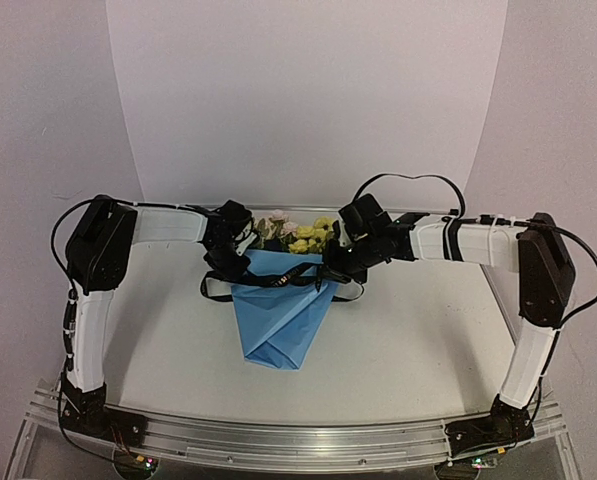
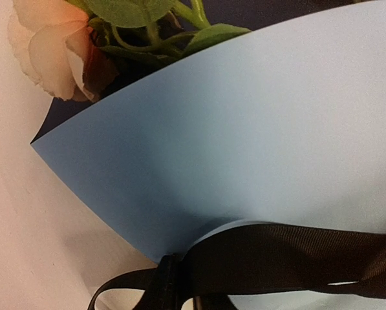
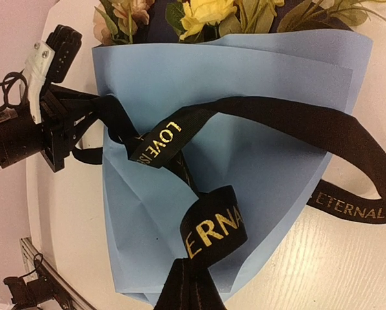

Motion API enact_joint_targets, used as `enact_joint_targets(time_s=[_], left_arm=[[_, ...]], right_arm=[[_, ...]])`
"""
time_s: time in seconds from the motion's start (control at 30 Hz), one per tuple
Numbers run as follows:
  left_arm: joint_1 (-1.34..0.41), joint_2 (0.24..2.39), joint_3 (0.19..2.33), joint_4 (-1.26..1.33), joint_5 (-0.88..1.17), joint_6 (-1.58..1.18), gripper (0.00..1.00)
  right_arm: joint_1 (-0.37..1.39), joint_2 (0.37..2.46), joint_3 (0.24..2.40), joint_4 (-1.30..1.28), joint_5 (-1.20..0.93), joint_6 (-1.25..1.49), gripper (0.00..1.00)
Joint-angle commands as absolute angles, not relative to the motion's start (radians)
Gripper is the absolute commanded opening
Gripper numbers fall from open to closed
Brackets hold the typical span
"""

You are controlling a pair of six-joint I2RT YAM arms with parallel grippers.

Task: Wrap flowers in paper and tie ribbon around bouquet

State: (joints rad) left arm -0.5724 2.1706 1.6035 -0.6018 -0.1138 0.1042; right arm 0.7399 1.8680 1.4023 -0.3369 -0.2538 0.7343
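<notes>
Wrap looks done to us: paper [image 3: 257, 187] is coned around the stems, flowers [image 1: 300, 236] stick out the top, and the bouquet [image 1: 283, 305] lies mid-frame on the desk [image 1: 418, 330]. Ribbon [image 3: 280, 123] loops across the cone's front and crosses low in the right wrist view. It's slack, no knot yet. Left end effector [image 3: 83, 119] looks clamped on one ribbon tail, right end effector [image 1: 336, 268] is pinched shut on the other. We judge what's left is to cinch and knot.
</notes>
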Motion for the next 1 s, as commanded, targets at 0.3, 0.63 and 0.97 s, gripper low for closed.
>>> enact_joint_targets(time_s=[0.3,0.63,0.97], left_arm=[[-0.565,1.897,1.521,-0.593,-0.012,-0.058,0.00],[-0.497,1.646,1.348,-0.520,0.058,-0.297,0.00],[-0.339,1.491,1.206,-0.465,0.060,-0.459,0.00]], right_arm=[[0.735,1.747,1.329,-0.321,-0.190,0.742,0.00],[0.704,1.654,1.265,-0.353,-0.113,0.740,0.00],[0.662,1.592,1.215,-0.387,-0.083,0.729,0.00]])
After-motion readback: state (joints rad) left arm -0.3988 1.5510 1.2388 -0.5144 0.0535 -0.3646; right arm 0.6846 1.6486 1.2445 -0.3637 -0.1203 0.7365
